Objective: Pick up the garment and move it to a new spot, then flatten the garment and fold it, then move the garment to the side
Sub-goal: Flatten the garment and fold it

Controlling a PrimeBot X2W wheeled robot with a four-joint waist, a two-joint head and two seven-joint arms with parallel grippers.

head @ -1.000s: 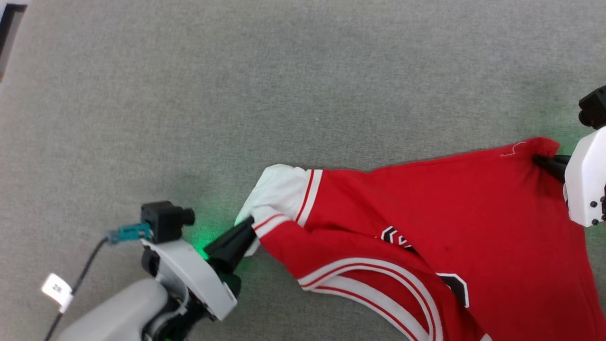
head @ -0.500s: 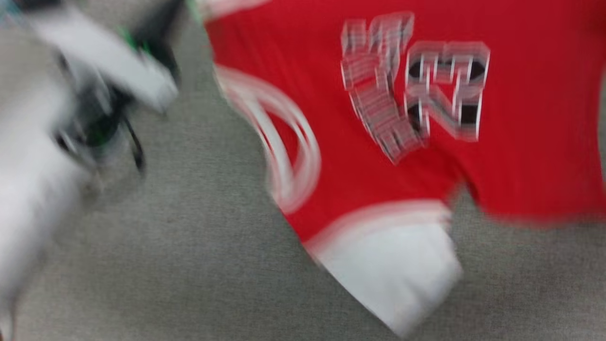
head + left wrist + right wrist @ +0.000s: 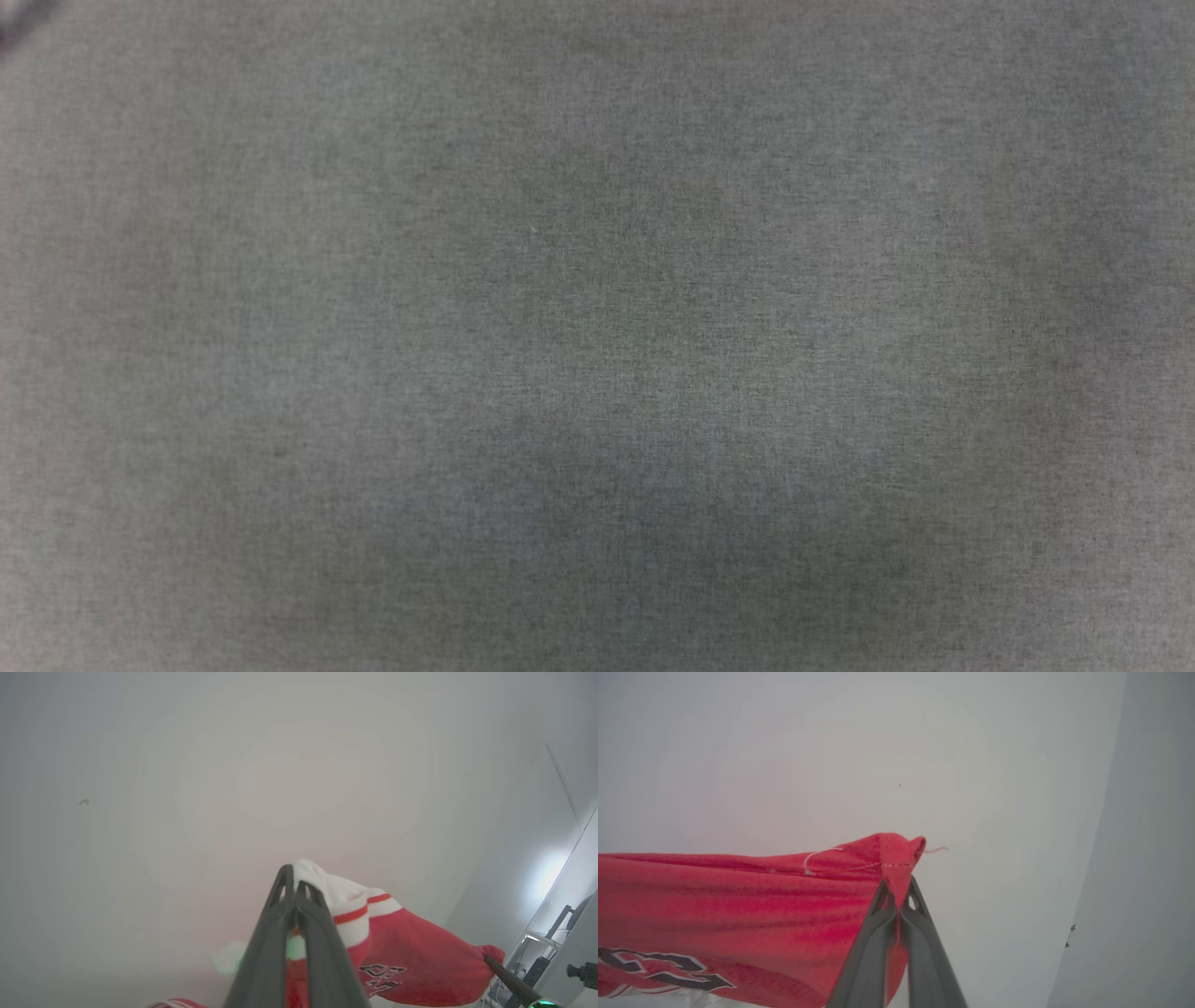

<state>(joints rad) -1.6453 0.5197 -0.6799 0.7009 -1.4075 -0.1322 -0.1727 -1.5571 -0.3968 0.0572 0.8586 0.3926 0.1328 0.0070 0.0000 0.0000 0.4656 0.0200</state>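
Observation:
The garment (image 3: 411,956) is a red jersey with white panels, striped trim and black-and-white lettering, held up off the surface between both arms. In the left wrist view my left gripper (image 3: 294,882) is shut on its white, red-striped corner. In the right wrist view my right gripper (image 3: 899,889) is shut on a red hem corner of the garment (image 3: 738,896), which stretches away to the left with lettering low down. The right gripper's dark fingers (image 3: 507,977) also show at the garment's far corner in the left wrist view.
The head view looks straight down at grey fabric surface (image 3: 597,336). Both wrist views face a pale wall (image 3: 831,756). At the right edge of the left wrist view stand a cart and equipment (image 3: 542,952).
The arms have lifted the garment up and away: garment and arms, in the head camera's picture a second ago, have left it. The right gripper's jaws have closed further on the red corner.

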